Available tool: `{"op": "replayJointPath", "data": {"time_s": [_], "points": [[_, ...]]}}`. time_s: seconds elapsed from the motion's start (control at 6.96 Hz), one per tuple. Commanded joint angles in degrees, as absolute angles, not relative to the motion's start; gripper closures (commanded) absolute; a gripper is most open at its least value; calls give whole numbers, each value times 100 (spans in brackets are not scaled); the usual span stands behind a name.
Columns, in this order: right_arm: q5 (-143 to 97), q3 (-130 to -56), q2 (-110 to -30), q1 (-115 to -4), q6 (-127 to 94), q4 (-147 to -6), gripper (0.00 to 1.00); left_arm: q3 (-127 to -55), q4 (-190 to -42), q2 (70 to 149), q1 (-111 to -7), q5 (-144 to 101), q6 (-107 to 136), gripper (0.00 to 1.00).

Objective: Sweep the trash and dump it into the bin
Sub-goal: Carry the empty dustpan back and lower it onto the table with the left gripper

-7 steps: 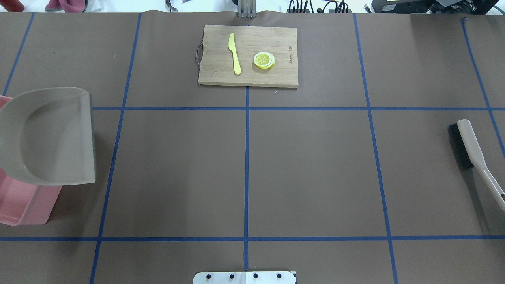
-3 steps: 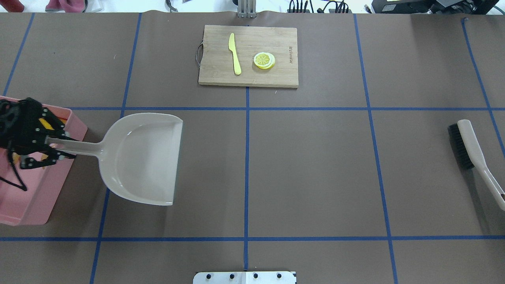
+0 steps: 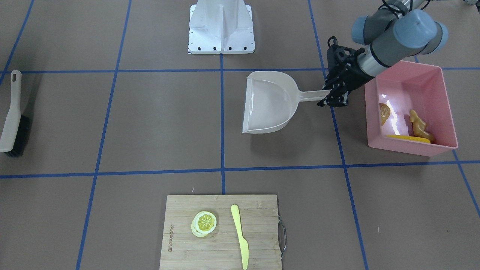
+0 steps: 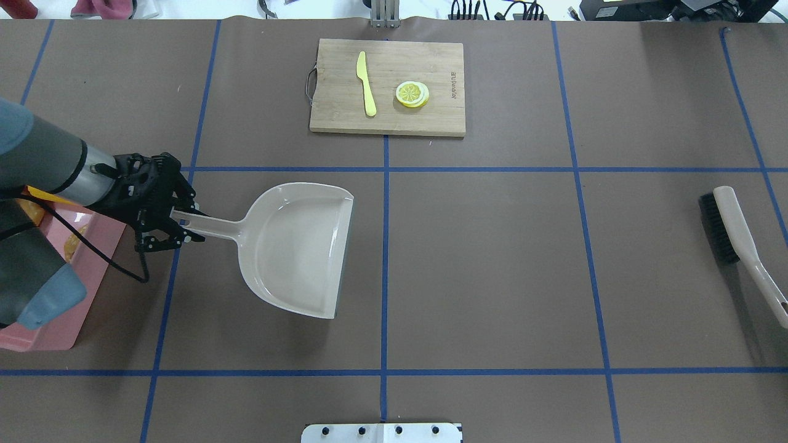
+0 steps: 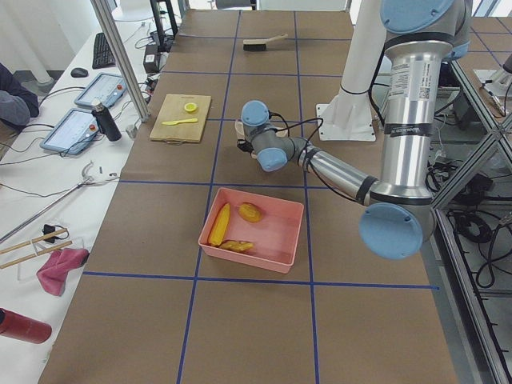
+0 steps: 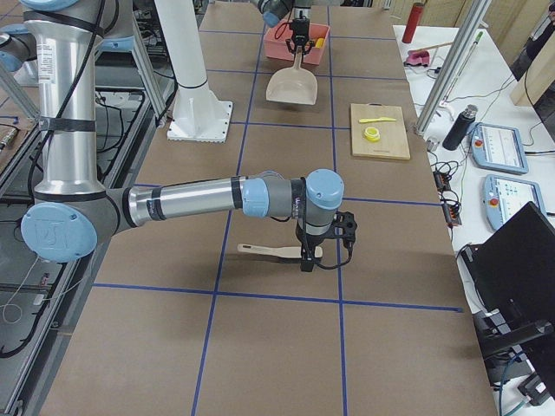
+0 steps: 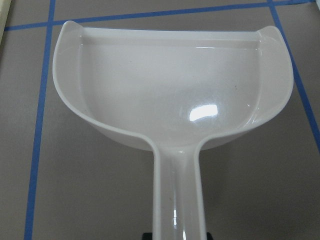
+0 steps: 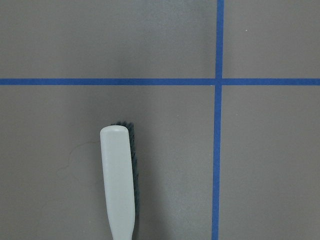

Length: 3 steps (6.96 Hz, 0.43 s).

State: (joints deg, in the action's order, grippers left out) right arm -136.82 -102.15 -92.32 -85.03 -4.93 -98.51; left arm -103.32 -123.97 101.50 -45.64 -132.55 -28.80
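Trash (image 5: 250, 212) is all inside the pink bin (image 3: 408, 147), which stands at the robot's left end of the surface (image 4: 492, 277). We note the corn cob (image 3: 407, 138) along the bin wall farthest from the robot. The ginger root (image 3: 418, 125) lies just beside it, and the potato (image 3: 384, 113) sits against the wall on the dustpan side.

The dustpan (image 4: 301, 249) lies just beside the bin, towards the middle of the surface, with its mouth facing away from the bin. Its inside is bare and glossy. The left jaws are closed on the end of its handle, between pan and bin. We cannot tell whether the pan touches the surface. In the overhead view the left arm (image 4: 43, 166) covers most of the bin.

Well apart, at the far middle edge, a wooden cutting board (image 4: 388, 86) carries a yellow plastic knife (image 4: 366, 83) and a lemon slice (image 4: 412, 94), side by side and not touching.

A brush (image 4: 729, 224) lies on the surface at the robot's right end. The right jaws are over it in the right-side view, and they stand wide open and do not hold it.
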Motion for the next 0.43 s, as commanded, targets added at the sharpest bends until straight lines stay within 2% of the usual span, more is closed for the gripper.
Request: {"op": "replayJointPath", "data": {"time_s": [0.0,0.29], "points": [[-13676,-10239,-9263,-8508,-492,-9844,0,-10125,-12349,10388,-4395,-13280,-2490,100],[-13667,-10231,-9255,-8508,-536,-9844,0,-10108,-12357,10397,-4307,-13263,-2216,100]]}}
